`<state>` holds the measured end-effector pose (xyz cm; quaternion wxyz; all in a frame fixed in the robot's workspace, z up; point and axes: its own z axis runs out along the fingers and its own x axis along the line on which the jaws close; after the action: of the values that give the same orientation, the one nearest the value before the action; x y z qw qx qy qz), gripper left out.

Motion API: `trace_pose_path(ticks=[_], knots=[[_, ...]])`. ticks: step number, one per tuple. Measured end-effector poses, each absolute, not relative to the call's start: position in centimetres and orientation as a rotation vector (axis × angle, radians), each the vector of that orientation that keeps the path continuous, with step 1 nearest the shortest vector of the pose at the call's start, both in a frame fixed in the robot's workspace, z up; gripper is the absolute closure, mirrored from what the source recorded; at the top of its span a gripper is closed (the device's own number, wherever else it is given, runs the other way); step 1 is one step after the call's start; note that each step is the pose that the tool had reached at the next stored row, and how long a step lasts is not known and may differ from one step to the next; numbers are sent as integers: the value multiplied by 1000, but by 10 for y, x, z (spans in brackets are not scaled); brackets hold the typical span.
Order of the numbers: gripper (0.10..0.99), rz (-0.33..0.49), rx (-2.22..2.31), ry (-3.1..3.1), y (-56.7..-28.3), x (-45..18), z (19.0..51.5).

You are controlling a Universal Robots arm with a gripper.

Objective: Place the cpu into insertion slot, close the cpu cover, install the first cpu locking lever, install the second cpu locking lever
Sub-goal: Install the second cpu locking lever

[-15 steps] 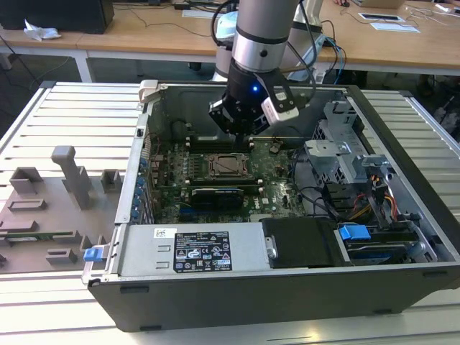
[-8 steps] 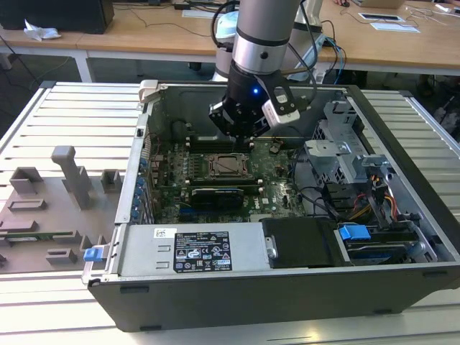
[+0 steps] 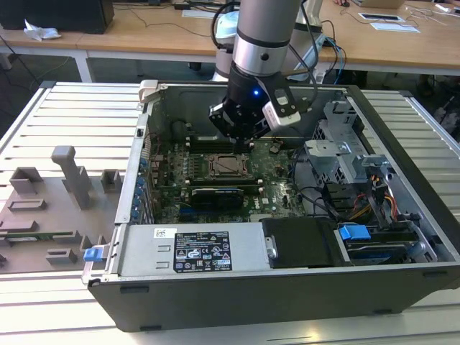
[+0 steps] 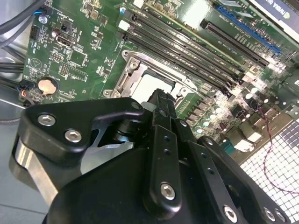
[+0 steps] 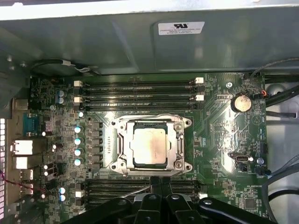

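Observation:
The cpu (image 5: 149, 143), a dull silver square, lies in the insertion slot (image 3: 226, 166) on the green board. The silvery cpu cover (image 5: 180, 127) lies flat around it as a frame, with the chip showing through its window. My gripper (image 5: 161, 181) hovers just beside the socket's edge, at the side towards the long black slots, with its black fingers together and nothing between them. In the second wrist view the gripper (image 4: 161, 96) stands above the cpu (image 4: 145, 86). In the exterior view the gripper (image 3: 248, 144) hangs over the socket's far right corner. I cannot make out how the locking levers stand.
Long black memory slots (image 5: 140, 95) run on both sides of the socket. The case wall (image 5: 140, 46) rises close behind the board. A power supply (image 3: 194, 251), a drive bay with blue tabs (image 3: 353, 233) and cables (image 3: 316, 194) fill the case. A grey fixture plate (image 3: 43, 215) lies at the exterior view's left.

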<state>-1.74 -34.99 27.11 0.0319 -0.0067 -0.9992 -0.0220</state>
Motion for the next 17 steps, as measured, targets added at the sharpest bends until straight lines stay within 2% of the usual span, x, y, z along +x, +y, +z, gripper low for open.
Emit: trace_pose_path(ticks=[17], knots=[[980,-68,-21,-3077,-362,-17,271]])
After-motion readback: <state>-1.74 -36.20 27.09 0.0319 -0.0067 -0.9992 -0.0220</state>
